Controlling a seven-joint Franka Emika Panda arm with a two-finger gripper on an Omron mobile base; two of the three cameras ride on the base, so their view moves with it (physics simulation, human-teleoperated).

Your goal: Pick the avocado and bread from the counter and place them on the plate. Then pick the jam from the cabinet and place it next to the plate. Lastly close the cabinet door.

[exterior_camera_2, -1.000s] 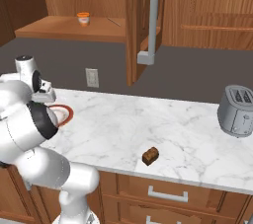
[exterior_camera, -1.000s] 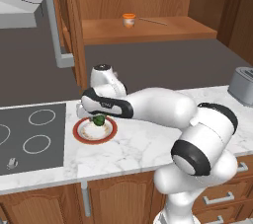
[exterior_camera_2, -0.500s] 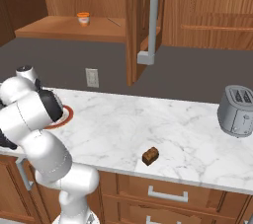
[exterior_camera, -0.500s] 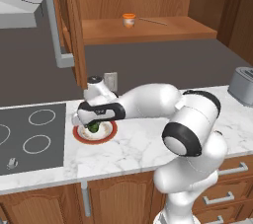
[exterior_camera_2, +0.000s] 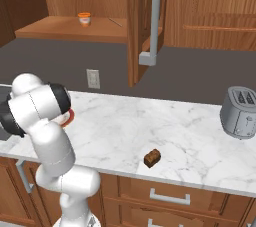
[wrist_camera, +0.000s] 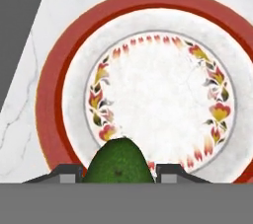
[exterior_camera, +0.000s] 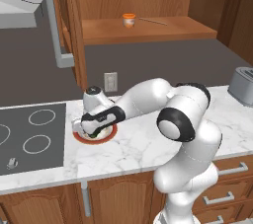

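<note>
My gripper (wrist_camera: 118, 174) is shut on the dark green avocado (wrist_camera: 117, 161) and hangs low over the plate (wrist_camera: 54, 75), close to its near rim. From the left base view the gripper (exterior_camera: 92, 130) sits right on top of the red-rimmed plate (exterior_camera: 107, 136), on the white marble counter (exterior_camera: 143, 144) beside the stovetop. The brown bread (exterior_camera_2: 152, 158) lies alone near the counter's front edge. On the shelf of the open cabinet (exterior_camera: 148, 30) stands the orange jam (exterior_camera: 128, 20). The cabinet door (exterior_camera: 71, 30) stands open, its grey bar handle (exterior_camera: 55, 20) facing out.
A dark stovetop (exterior_camera: 29, 136) borders the plate on the left. A grey toaster (exterior_camera_2: 241, 112) stands at the counter's right end. A wall outlet (exterior_camera: 110, 81) sits behind the plate. The open door (exterior_camera_2: 134, 26) hangs over the counter. Wooden drawers (exterior_camera_2: 170, 198) run below.
The hand has dropped lower and slid a little left over the plate, still holding the avocado. The elbow has swung forward. Bread and jam have not moved.
</note>
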